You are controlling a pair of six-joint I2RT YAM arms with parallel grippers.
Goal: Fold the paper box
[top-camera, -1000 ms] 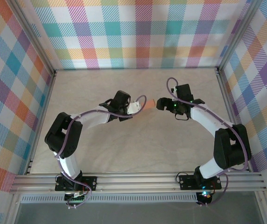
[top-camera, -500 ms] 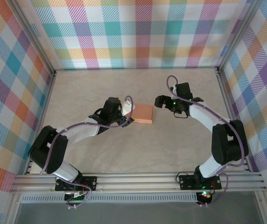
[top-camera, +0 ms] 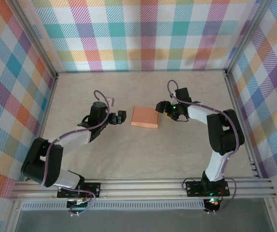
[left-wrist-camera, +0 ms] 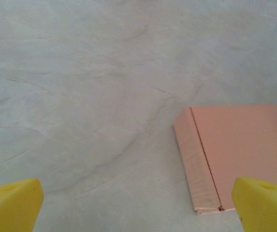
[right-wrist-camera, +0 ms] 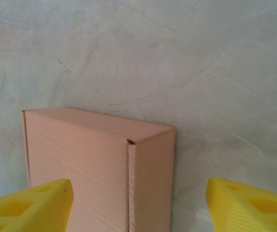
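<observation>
"Orange card box [top-camera: 145, 117], where is it?"
"Closed, on the table [top-camera: 128, 154], between my arms. My left gripper [top-camera: 121, 116] gapes near it; my right gripper [top-camera: 160, 107] stands apart at its other edge, clamping nothing."

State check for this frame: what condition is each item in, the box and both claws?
paper box: folded closed, lying flat on the table, held by nothing.
left claw: open, empty, a gap from the box.
right claw: open, empty, at the box's opposite edge.
</observation>
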